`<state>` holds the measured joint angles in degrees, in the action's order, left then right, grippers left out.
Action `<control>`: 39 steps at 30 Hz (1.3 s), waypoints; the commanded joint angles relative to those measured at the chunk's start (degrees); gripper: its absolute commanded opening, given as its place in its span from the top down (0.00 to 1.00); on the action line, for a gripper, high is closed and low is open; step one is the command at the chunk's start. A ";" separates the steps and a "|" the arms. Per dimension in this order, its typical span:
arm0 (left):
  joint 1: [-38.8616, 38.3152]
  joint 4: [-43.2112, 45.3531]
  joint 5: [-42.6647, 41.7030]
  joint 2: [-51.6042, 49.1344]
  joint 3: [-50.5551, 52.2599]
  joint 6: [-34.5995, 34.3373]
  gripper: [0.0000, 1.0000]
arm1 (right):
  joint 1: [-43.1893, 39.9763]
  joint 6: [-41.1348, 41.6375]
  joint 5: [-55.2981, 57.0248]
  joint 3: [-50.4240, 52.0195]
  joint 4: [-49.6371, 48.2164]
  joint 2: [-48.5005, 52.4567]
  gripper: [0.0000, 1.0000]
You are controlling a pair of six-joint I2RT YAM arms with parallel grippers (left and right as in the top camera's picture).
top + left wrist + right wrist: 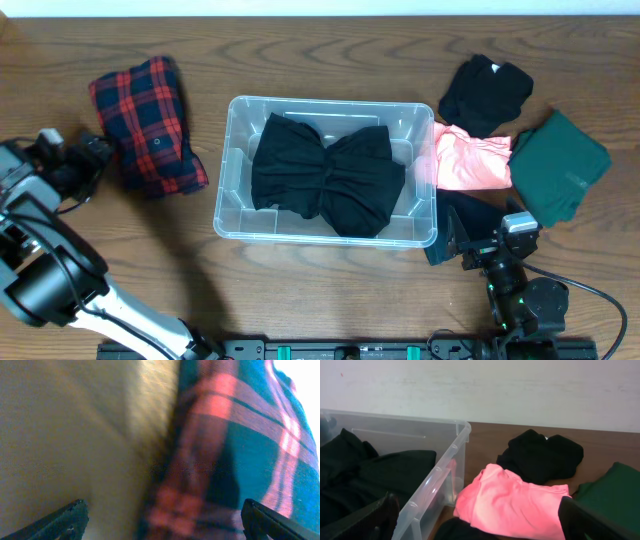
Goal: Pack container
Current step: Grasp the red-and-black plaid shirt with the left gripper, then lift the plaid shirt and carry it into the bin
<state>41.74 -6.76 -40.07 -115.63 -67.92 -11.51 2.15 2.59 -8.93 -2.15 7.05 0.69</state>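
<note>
Tabletop seen from above. The container (228, 170), a clear plastic bin, sits at the centre of a wooden table (330, 60) and holds a crumpled black garment (325, 180). At ten o'clock from the bin lies a folded red plaid shirt (150, 125). The left gripper (164, 507) is just beside the shirt's nine o'clock edge, its jaws spread wide with nothing between them. At three o'clock, against the bin's wall, lies a pink garment (465, 160), with a dark green one (560, 165) beyond it. A second black garment (485, 90) lies at two o'clock. The right gripper (477, 510) sits at four o'clock from the bin, jaws wide apart and empty.
</note>
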 commanded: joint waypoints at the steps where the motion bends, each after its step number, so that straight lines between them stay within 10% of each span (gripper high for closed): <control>1: -3.34 1.01 0.50 -1.22 1.14 1.99 0.02 | 0.15 0.74 0.39 0.15 0.07 -0.20 0.01; 8: -6.64 3.41 0.98 -1.25 1.14 2.08 0.03 | 0.15 0.74 0.39 0.15 0.07 -0.20 0.01; 16: -7.76 0.96 4.79 -1.25 1.16 5.03 0.37 | 0.15 0.74 0.39 0.15 0.07 -0.20 0.01; 18: -7.82 0.33 4.74 -1.25 1.16 5.88 0.50 | 0.15 0.74 0.39 0.15 0.07 -0.20 0.01; 20: -7.80 -0.46 4.70 -1.20 1.16 5.77 0.94 | 0.15 0.74 0.39 0.15 0.07 -0.20 0.01; 39: -7.82 -21.27 -5.16 35.52 1.14 6.51 0.94 | 0.15 0.74 0.39 0.15 0.07 -0.20 0.01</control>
<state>33.95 -26.63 -38.96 -87.74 -66.35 -5.96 2.15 2.59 -8.93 -2.15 7.03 0.69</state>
